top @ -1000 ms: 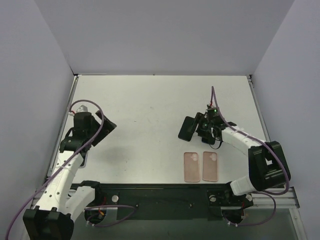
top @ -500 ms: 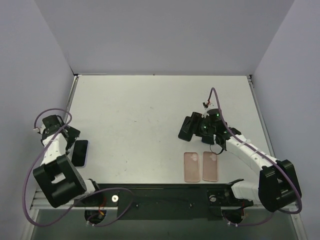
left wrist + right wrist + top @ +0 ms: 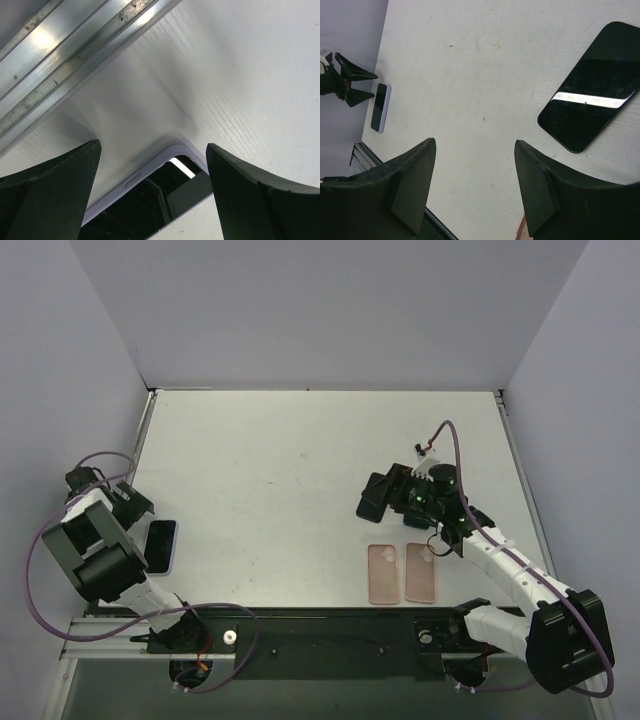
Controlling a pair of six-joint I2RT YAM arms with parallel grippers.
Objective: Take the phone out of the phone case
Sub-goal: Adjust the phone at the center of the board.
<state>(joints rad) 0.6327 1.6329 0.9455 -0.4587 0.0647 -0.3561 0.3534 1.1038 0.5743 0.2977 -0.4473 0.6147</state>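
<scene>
A phone in a lavender case [image 3: 160,545] lies flat, screen up, near the table's left edge. It also shows in the left wrist view [image 3: 150,197] and, small, in the right wrist view [image 3: 381,106]. My left gripper [image 3: 133,503] [image 3: 152,146] is open and empty, low over the far end of the cased phone, with one finger on each side of its top corner. A bare black phone [image 3: 370,502] [image 3: 590,112] lies right of centre. My right gripper [image 3: 396,490] [image 3: 475,145] is open and empty, raised well above the table.
Two empty pink cases [image 3: 383,573] [image 3: 421,571] lie side by side near the front edge. A metal rail [image 3: 75,45] runs along the table's left edge, close behind my left gripper. Grey walls enclose the table.
My left arm has folded back to the left edge, uncovering the cased phone, and its gripper now sits at the phone's far end. My right arm shifted slightly right; the black phone stayed put.
</scene>
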